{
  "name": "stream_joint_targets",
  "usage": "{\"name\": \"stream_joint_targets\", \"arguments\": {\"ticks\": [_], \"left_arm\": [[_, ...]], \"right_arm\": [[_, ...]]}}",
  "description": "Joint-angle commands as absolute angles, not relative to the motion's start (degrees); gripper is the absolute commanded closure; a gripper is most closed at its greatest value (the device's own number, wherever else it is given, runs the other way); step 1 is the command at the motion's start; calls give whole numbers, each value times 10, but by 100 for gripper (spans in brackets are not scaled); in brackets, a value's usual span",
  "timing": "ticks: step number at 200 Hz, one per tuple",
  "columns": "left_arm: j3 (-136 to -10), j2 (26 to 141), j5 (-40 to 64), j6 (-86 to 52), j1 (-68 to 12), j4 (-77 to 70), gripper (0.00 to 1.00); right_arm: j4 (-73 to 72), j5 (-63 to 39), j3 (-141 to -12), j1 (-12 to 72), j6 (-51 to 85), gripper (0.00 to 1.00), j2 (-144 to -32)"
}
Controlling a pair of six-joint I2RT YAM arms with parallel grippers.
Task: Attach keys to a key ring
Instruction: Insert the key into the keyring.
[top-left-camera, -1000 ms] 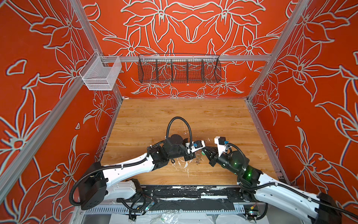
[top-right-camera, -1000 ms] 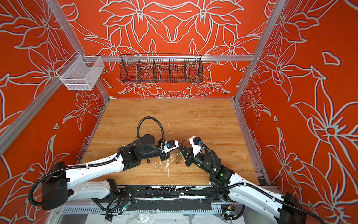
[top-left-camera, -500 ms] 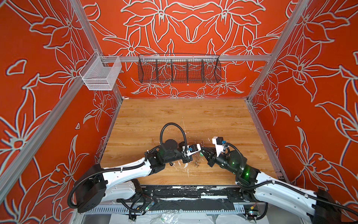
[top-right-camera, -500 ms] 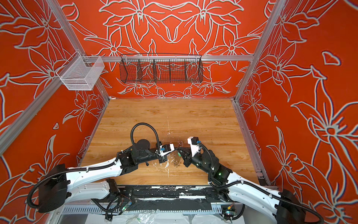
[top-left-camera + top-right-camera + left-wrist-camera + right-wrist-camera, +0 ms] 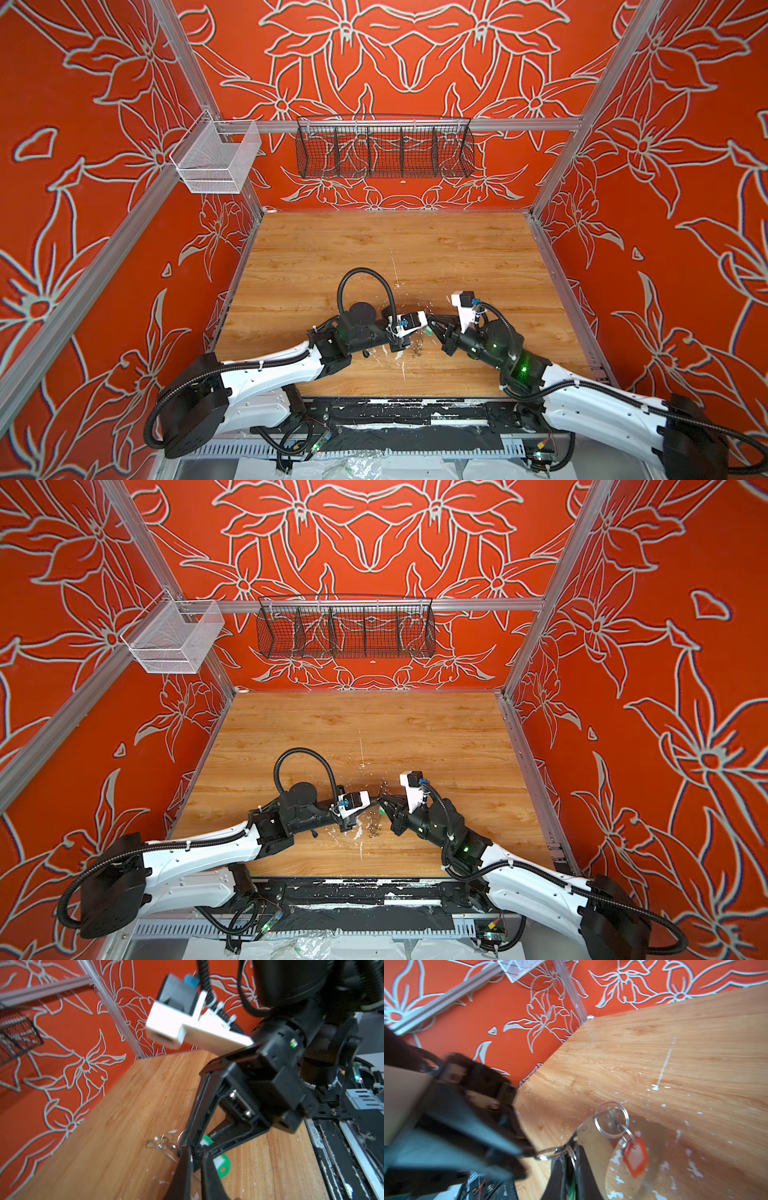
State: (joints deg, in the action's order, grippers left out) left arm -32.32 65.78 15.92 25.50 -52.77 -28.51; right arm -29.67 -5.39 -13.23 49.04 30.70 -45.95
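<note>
Near the table [image 5: 415, 249] front, right gripper [image 5: 570, 1153] is clamping the key ring [image 5: 593, 1136] rim, prob. steadying it for threading; left gripper [image 5: 195, 1152], fingers [image 5: 184, 1167] slightly apart, is nosing a split ring [image 5: 545, 1156].

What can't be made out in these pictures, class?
1. Green tag: left wrist view, half hidden behind the right gripper.
2. Left gripper: right wrist view, blurred; its grip unclear.
3. Ring: in both top views, too small.
4. Orange tag: right wrist view, blurred; no key blade shows.

Left gripper [image 5: 422, 326] and right gripper [image 5: 434, 323] nearly meet over the table [image 5: 374, 249].
</note>
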Motion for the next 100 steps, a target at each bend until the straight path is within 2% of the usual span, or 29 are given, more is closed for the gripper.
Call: {"name": "stream_joint_targets", "arguments": {"ticks": [1,27,68,100], "left_arm": [[-372,646,176,270,-533,-232,77],[-386,653,168,280,-533,-202,69],[-444,693,198,300,-533,-112,68],[-491,731,175,308,-533,-47,70]], "right_arm": [[-271,-25,-150,484,303,100,-433],[-195,-12,-167,484,271,100,-396],[-151,-18,-173,484,242,100,-353],[-129,-29,-178,485,229,100,-338]]}}
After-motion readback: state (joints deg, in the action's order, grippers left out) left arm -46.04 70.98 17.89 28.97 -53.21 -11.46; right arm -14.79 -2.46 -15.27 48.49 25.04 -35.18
